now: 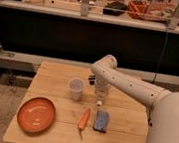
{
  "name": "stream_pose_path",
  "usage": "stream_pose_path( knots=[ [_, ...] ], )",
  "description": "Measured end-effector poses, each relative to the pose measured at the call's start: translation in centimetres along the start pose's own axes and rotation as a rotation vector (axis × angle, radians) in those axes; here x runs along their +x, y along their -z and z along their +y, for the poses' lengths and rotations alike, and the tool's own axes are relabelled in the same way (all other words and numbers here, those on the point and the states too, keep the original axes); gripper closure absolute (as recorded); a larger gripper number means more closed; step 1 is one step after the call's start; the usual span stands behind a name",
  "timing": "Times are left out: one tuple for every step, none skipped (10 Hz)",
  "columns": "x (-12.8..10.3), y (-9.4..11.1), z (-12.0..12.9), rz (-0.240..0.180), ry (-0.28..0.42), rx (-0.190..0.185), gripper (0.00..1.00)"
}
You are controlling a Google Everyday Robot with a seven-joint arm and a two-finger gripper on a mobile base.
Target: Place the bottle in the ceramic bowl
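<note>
My gripper [100,87] above table [123,138] middle, just right of clear cup [76,88], jaws closed on bottle [101,96]. Bottle long axis near upright, white cap end down, close to tabletop. Clear body hard to make out; top hidden by my wrist. Ceramic bowl [36,114] well apart, front left. Carrot [84,118], blue sponge [101,121] in front of bottle.

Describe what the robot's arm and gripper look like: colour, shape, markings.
The arm is smooth, off-white and tubular, with rounded joints and a few small dark marks along one segment. It widens into a bulky white body at the right. The gripper, right of the clear cup at the bottle, shows dark parts.
</note>
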Motion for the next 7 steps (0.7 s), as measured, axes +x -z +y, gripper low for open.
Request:
stream_pose_path(
  knots=[
    [-0.1, 0.5, -1.0, 0.005, 0.015, 0.002, 0.97],
    [-0.2, 0.8, -1.7, 0.006, 0.024, 0.001, 0.97],
    [-0.4, 1.4, -2.9, 0.009, 0.036, -0.003, 0.97],
    [-0.7, 1.9, -4.3, 0.012, 0.056, -0.006, 0.97],
    [-1.0, 2.4, -4.9, 0.016, 0.072, -0.01, 0.97],
    [-1.1, 2.7, -5.1, 0.019, 0.079, -0.012, 0.97],
    [-1.4, 3.0, -5.6, 0.023, 0.088, -0.015, 0.97]
  ],
)
